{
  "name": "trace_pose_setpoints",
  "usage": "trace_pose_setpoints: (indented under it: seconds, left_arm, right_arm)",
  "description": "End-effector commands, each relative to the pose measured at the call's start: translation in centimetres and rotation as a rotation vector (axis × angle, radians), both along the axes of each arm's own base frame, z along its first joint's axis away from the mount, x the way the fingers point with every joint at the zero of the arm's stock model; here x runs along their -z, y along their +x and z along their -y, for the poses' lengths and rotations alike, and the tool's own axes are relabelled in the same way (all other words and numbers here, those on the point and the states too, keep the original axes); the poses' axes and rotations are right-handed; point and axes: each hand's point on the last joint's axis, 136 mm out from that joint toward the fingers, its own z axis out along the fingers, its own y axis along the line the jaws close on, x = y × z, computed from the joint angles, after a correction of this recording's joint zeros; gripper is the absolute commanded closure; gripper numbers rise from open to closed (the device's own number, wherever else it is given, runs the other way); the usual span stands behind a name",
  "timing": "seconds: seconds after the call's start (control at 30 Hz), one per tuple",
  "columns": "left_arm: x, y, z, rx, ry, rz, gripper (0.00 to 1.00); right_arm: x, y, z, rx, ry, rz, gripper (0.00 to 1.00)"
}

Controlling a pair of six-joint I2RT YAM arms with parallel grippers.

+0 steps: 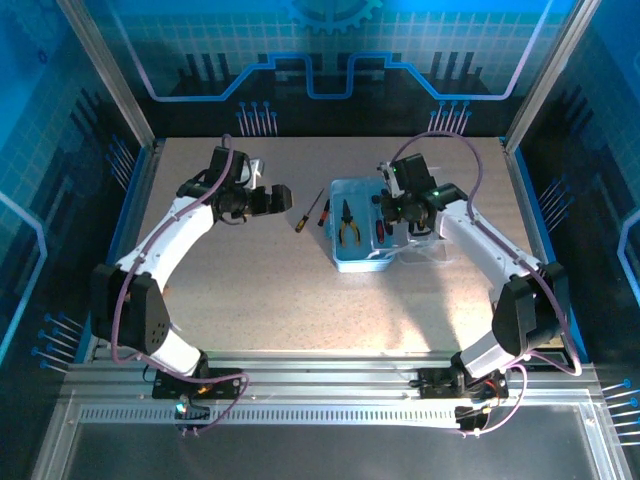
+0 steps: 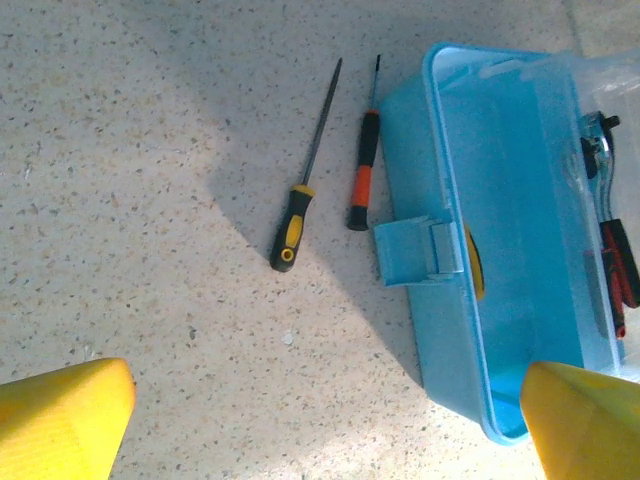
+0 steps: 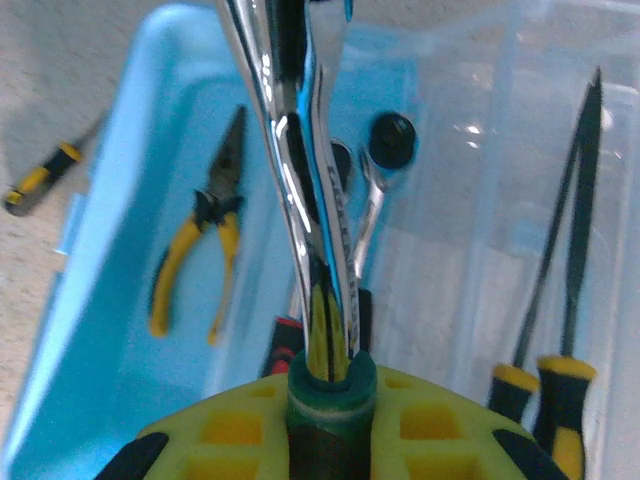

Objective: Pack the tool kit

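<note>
Well, left of centre the left gripper [image 1: 278, 198] hung released and empty. A slim yellow-and-black screwdriver [image 2: 288, 228] and a red-and-black screwdriver [image 2: 361, 170] lay beside the translucent light-blue plastic case [image 2: 405, 150], probably next to collect. Right of centre, the right gripper [image 1: 395, 205] clenched a shiny chrome wrench [image 3: 300, 150] above it.
</note>
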Motion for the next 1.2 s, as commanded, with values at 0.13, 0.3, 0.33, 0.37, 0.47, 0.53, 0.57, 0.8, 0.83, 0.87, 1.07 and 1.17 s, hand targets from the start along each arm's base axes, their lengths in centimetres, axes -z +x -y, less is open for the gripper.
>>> trace_pose_setpoints:
  seconds: [0.13, 0.3, 0.33, 0.37, 0.47, 0.53, 0.57, 0.8, 0.83, 0.87, 1.07, 1.17]
  left_arm:
    - [1.7, -0.5, -0.2, 0.003, 0.011, -0.04, 0.01]
    - [1.8, -0.5, 0.1, 0.012, -0.002, -0.043, 0.01]
    - [1.8, -0.4, 0.1, 0.012, -0.006, -0.041, 0.01]
    - [1.9, -0.4, 0.2, 0.015, -0.008, -0.042, 0.01]
    - [1.8, -0.3, 0.4, 0.021, -0.013, -0.042, 0.01]
    - [1.9, -0.3, 0.5, 0.023, -0.016, -0.043, 0.01]
    - [1.9, -0.3, 0.4, 0.023, -0.015, -0.043, 0.01]
    - [2.2, -0.2, 0.6, 0.028, -0.02, -0.047, 0.01]
    - [2.2, -0.2, 0.6, 0.03, -0.023, -0.047, 0.01]
    - [2.2, -0.1, 0.7, 0.031, -0.024, -0.048, 0.01]
    - [2.5, -0.1, 0.8, 0.04, -0.03, -0.05, 0.01]
    - [2.5, -0.1, 0.9, 0.044, -0.03, -0.051, 0.01]
  right_arm:
    - [1.3, 0.9, 1.9, 0.051, -0.15, -0.02, 1.0]
    - [1.7, 1.4, 1.2, 0.042, -0.178, -0.028, 1.0]
    - [1.8, 1.5, 1.0, 0.038, -0.179, -0.029, 1.0]
    - [2.0, 1.6, 0.8, 0.037, -0.181, -0.033, 1.0]
    - [2.5, 1.9, 0.4, 0.039, -0.191, -0.043, 1.0]
    - [2.7, 2.0, 0.2, 0.04, -0.202, -0.045, 1.0]
    - [2.8, 2.1, 0.1, 0.041, -0.212, -0.047, 1.0]
    - [2.8, 2.4, 0.4, 0.066, -0.327, -0.032, 1.0]
    - [2.8, 2.4, 0.4, 0.07, -0.347, -0.029, 1.0]
    - [2.7, 2.4, 0.4, 0.075, -0.365, -0.026, 1.0]
    - [3.2, 2.3, 0.9, 0.116, -0.443, -0.032, 1.0]
    - [3.6, 2.2, 1.1, 0.133, -0.468, -0.038, 1.0]
